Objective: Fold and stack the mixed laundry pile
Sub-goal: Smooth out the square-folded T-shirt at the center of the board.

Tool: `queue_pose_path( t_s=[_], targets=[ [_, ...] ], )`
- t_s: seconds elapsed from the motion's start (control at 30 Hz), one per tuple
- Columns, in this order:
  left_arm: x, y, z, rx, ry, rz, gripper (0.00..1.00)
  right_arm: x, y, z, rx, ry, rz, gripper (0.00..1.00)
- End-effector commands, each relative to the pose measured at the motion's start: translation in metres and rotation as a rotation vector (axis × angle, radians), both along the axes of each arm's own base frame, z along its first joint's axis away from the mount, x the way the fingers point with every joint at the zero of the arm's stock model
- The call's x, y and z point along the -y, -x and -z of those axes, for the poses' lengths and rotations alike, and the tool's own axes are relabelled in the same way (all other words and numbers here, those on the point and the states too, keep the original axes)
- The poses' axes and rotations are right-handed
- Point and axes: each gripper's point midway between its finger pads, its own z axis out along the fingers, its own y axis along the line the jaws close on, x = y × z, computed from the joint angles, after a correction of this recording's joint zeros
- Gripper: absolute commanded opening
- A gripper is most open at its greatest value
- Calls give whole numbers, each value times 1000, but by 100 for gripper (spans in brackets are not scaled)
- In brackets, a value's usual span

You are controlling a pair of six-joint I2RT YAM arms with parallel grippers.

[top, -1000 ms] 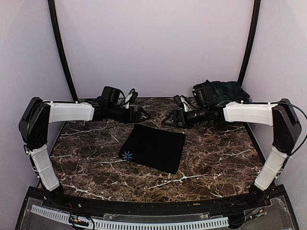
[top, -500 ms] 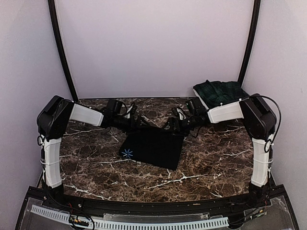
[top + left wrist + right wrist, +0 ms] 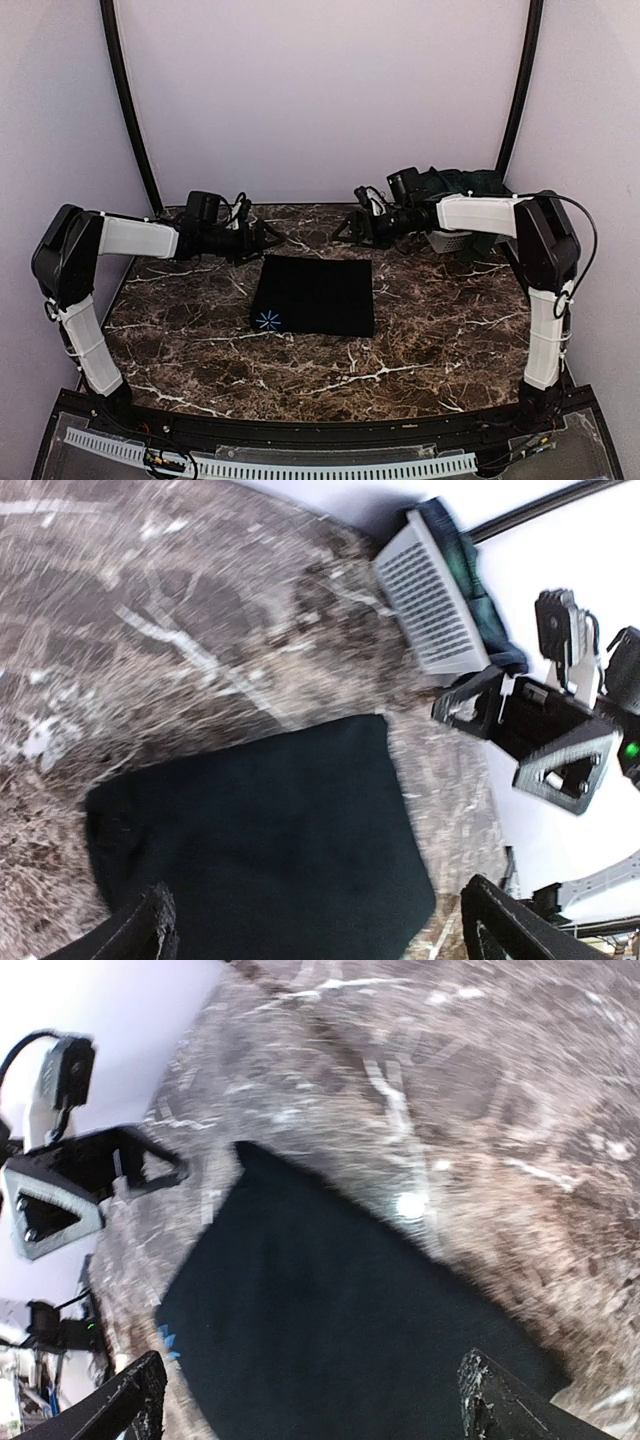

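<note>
Your left pincer [image 3: 272, 240] and right pincer [image 3: 345, 228] both stand wide with nothing between the fingers. They face each other over the far part of the desk [image 3: 450, 320].

The black cloth [image 3: 315, 295] lies flat in the middle of that desk as a tidy, roughly square shape. Your left pincer is just beyond its far left corner. Your right pincer is beyond the far edge, a little inside the far right corner. Neither touches the cloth.

The tartan garment [image 3: 470, 183] is heaped at the far right, in and over the white basket [image 3: 430, 605], well apart from the cloth and behind your right arm. A small blue mark [image 3: 266, 320] sits at the cloth's near left corner.

This looks like the fold of the black cloth. If you judge one more fold is needed:
- Bring both pincers down on the far corners together and at the same height.
- Pinch all the layers, not only the top one.
- Carry the edge straight toward the near side, so the corners meet and the square does not skew.

Both wrist views are blurred, so slow down before you close.
</note>
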Motion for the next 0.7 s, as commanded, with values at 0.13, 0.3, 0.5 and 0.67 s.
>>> queue_pose_path(
  t_s=[0.13, 0.3, 0.5, 0.67],
  targets=[
    [33, 72, -44, 17, 99, 140, 99, -53, 115, -53, -33, -157, -199, 99],
    [45, 117, -24, -75, 134, 202, 99, -68, 156, -24, -132, -193, -265, 99],
    [41, 131, 14, -168, 132, 193, 99, -63, 161, 32, -254, -199, -255, 98],
    [24, 121, 57, -243, 75, 123, 99, -40, 156, 78, -319, -135, -197, 98]
  ],
)
